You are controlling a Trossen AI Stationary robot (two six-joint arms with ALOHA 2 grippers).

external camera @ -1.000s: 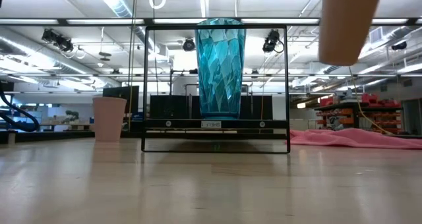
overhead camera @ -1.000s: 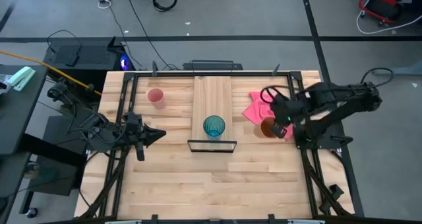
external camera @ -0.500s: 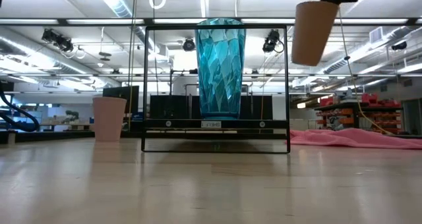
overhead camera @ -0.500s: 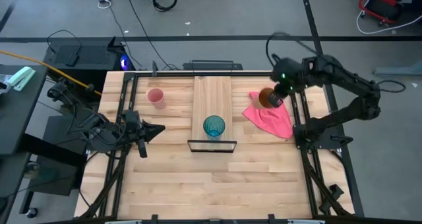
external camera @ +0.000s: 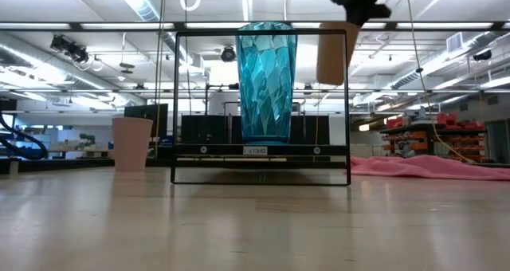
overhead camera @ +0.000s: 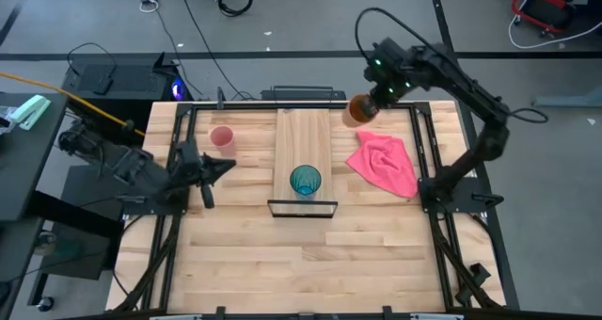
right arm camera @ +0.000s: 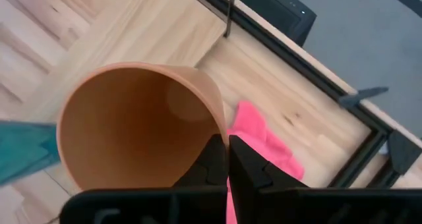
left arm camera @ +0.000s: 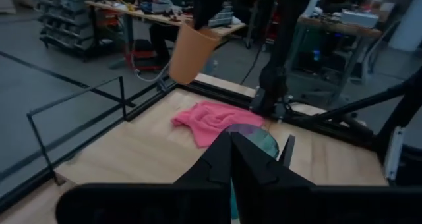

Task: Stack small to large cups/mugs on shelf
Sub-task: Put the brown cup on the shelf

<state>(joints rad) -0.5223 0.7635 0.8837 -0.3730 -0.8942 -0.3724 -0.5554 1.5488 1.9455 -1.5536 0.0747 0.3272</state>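
Gripping the orange cup [overhead camera: 357, 109] by its rim, the right gripper [overhead camera: 374, 92] holds it high beside the shelf [overhead camera: 303, 132]. Teal cup [overhead camera: 305, 181] on shelf. Left gripper [overhead camera: 218, 169] closed, near the pink cup [overhead camera: 222, 138].

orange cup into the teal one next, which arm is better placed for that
Right. The right gripper is shut on the orange cup, held in the air near the shelf, where the teal cup stands. The left gripper is shut, holds nothing, and is moving at the table's left.
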